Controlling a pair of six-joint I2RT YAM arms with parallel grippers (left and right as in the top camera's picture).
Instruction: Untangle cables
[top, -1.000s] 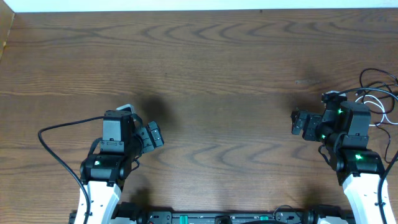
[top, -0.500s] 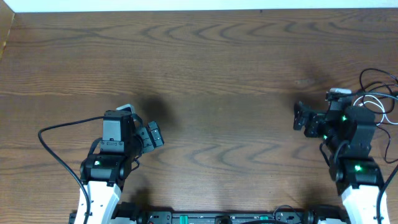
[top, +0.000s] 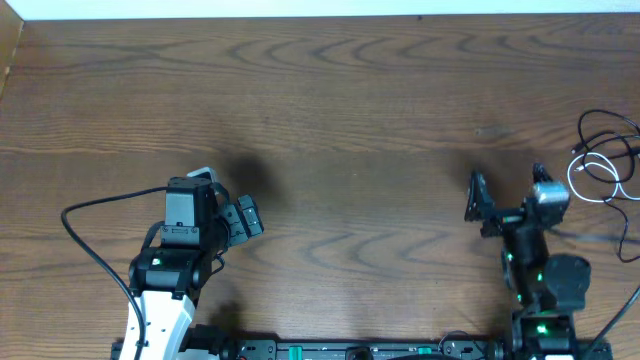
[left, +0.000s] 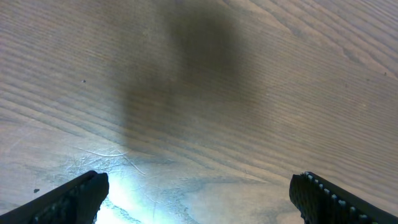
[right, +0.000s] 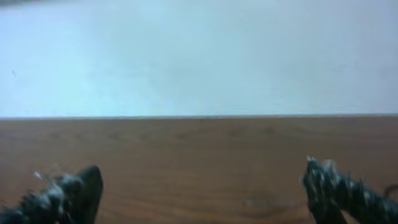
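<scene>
The big brown wooden table (top: 350, 90) fills almost the whole view from above, and a plain white wall (right: 199, 56) stands behind its far edge in the right wrist view. The black and white left robot arm (top: 165, 270) sits at the near left side, with a thick black wire (top: 90, 235) curving out to its left. The black right robot arm (top: 545, 280) sits at the near right side. The left tool (top: 250, 217) is wide open and holds nothing, with only bare wood between its two black fingers (left: 74, 199). The right tool (top: 505, 195) is wide open too and has nothing in it. The thin black and white cables (top: 608, 160) lie in loose loops on the table by its right edge, to the right of the right tool and not touching it.
</scene>
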